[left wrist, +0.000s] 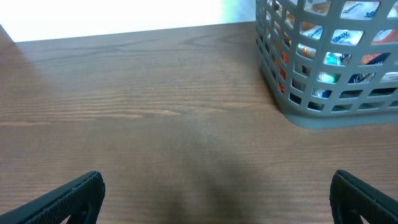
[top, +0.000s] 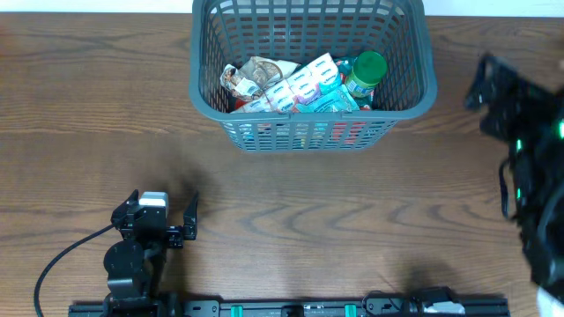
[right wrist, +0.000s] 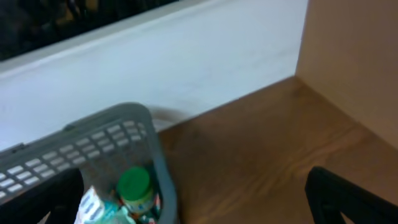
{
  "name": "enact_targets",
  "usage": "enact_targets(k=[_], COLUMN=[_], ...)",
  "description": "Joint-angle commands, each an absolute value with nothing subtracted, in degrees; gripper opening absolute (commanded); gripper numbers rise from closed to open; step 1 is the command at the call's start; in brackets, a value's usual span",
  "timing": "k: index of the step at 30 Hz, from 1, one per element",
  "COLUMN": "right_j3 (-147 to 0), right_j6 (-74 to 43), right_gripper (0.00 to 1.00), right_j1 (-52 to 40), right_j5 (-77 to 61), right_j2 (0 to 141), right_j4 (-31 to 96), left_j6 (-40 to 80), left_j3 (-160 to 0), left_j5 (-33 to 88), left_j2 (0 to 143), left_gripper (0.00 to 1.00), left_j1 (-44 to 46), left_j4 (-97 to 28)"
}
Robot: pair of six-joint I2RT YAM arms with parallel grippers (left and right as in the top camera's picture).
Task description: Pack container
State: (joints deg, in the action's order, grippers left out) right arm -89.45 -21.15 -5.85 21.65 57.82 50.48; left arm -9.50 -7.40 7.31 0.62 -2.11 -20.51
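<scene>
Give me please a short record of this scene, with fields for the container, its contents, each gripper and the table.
container: dark grey lattice basket, upright, at the far middle of the table
contents: snack packets and a green-lidded jar
left gripper: open, holds nothing, over bare wood, apart from the basket
right gripper: open, holds nothing, raised beside the basket's jar end
table: brown wood grain

Robotics lab bench: wood-grain table (top: pixel 88 132), black mounting rail (top: pixel 291 308) at 6 o'clock, white wall (right wrist: pixel 186 68) at 12 o'clock.
</scene>
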Motion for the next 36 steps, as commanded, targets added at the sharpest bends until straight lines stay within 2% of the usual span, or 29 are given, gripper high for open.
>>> enact_targets(k=[1,7,18,24,36], right_j3=[-77.32,-58.59,-33.26,-24.23,-13.80], right_j6=[-19.49,-14.02,-13.65,-5.87,-6.15], right_gripper=[0.99,0.99,0.99,0.99,0.99], right_j1=[-2.52,-0.64,-0.67,-0.58,0.56], right_j5=[16.97,12.14,7.44,-0.43,-0.45], right_j2=[50.00,36.12,18.48,11.49,1.45], right_j4=[46.57,38.33,29.50,25.87,24.82], left_j6=[-10.48,-10.48,-10.48,-10.48,-10.48], left_j3=[-6.22,-6.22,-6.22,-6.22,-6.22], left_j5=[6.87,6.87,6.87,6.87,6.87], left_j2=[0.23,0.23,0.23,0.23,0.23], left_gripper=[0.99,0.99,0.99,0.99,0.99], left_j1=[-2.35,-2.35,-2.35,-2.35,-2.35], left_j4=[-20.45,-20.47,-20.45,-20.45,-20.45])
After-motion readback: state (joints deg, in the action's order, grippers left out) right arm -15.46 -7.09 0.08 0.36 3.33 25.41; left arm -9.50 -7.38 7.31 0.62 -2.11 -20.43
